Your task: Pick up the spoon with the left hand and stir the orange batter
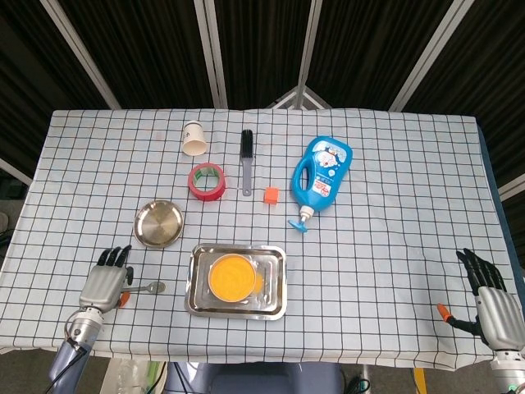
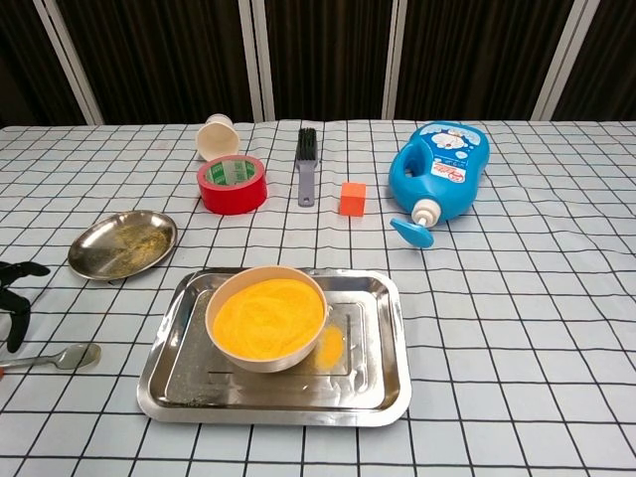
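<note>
We see our left hand [image 1: 105, 284] over the handle end of the shiny metal spoon [image 2: 62, 357], fingers spread and holding nothing, while the spoon lies flat on the checked cloth [image 1: 394, 205] just left of the tray [image 1: 197, 283]. The round bowl [image 2: 266, 316] of orange batter [image 1: 230, 275] sits in that tray. Our right hand [image 1: 490, 305] rests open near the table's front right edge, well apart from everything.
</note>
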### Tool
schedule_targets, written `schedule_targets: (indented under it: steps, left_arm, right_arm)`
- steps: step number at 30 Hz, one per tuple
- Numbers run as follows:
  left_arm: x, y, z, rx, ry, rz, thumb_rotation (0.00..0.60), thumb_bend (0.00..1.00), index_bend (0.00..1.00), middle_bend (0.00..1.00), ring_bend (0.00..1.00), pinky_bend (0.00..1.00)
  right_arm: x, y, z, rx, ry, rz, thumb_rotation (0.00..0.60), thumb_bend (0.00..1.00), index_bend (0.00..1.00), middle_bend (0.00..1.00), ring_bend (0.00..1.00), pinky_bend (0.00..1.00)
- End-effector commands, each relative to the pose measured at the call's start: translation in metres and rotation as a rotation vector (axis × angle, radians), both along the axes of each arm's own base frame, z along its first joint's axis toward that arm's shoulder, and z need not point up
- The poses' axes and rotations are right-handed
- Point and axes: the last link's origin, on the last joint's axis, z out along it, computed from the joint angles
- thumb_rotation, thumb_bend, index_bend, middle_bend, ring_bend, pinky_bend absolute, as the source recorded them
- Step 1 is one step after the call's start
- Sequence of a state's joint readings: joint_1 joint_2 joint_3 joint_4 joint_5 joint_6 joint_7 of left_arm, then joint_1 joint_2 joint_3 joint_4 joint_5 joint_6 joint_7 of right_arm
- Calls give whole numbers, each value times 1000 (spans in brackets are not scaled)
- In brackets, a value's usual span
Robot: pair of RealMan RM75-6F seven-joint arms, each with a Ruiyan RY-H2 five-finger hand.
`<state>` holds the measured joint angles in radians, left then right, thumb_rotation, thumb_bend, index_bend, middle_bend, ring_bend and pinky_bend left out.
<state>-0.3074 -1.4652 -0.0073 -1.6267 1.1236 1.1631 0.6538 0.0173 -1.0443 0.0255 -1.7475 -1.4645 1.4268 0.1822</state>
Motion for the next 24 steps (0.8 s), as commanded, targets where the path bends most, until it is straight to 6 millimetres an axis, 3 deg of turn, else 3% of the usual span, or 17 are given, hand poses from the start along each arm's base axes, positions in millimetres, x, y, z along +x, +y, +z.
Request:
schedule_targets:
  steps: [1, 24]
  left_arm:
    - [0, 0, 0, -1, -2, -1, 600, 442, 520, 0, 0, 14]
    - [-2, -2, -5, -17, 13, 12, 600, 511, 515, 0, 0, 13]
  right_arm:
    - [0, 0, 0, 0, 0, 0, 600, 312, 0, 0, 0, 0]
    - [0, 0, 0, 0, -2, 0, 600, 311, 0, 0, 0, 0]
